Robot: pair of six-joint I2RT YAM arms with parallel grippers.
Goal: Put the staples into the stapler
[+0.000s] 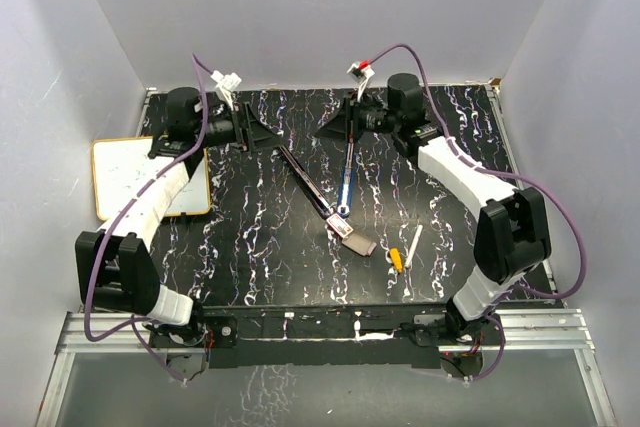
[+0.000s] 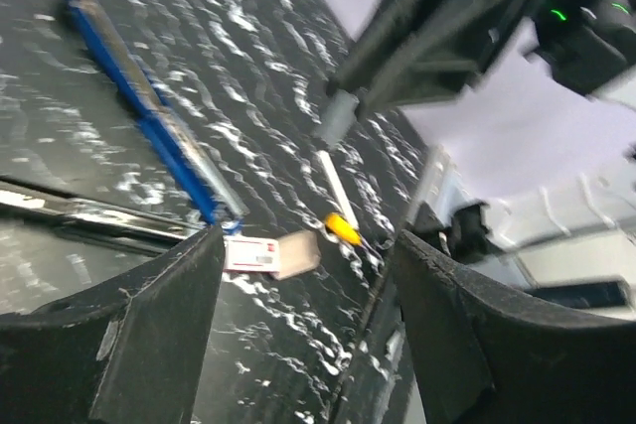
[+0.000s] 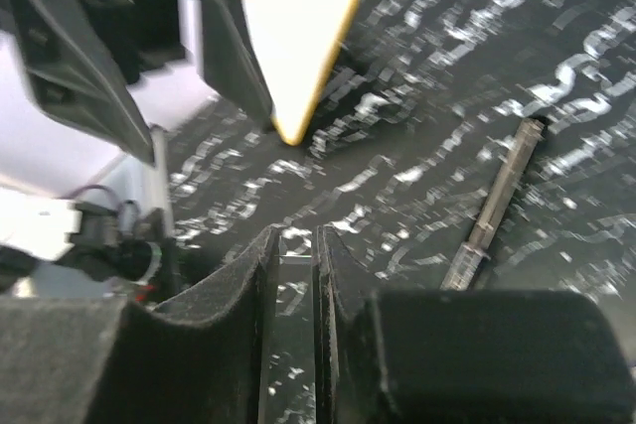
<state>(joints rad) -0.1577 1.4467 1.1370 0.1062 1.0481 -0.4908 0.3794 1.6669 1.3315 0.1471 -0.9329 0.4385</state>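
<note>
1. Left hand (image 2: 310,275): wide, with nothing between the matte black fingers (image 2: 149,335). It hangs over the counter (image 1: 250,257) toward 11 o'clock.
2. Right hand (image 3: 296,237): narrow, with just a thin slot between the fingers. A pale sliver shows in the slot, and I can't tell whether it is something pinched or the counter behind. The hand sits toward 1 o'clock.
3. Staples box (image 1: 355,238): lies flat near mid-counter, touched by neither hand. It is at 5 o'clock, just beside the point where the stapler's two parts meet. The left wrist view shows the tan tray slid partly out of the red-and-white sleeve.
4. Stapler: swung open and laid out long, its black base and blue top arm forming a V that closes toward 6 o'clock.
5. Progress, my read: prep looks done, since the stapler is open and the tray is exposed. I see no strip in the channel, so loading and closing are left.
6. Materials:
   - Box: thin cardboard, light, slides easily.
   - Stapler: slim rigid bars, with a chrome rail on the black one and glossy paint on the blue.
   - Counter: glossy black with white marble veining.
7. Other items:
   - White stick and a separate yellow object, at 3 o'clock of the box.
   - Yellow-edged whiteboard (image 1: 150,179) at 9 o'clock.
</note>
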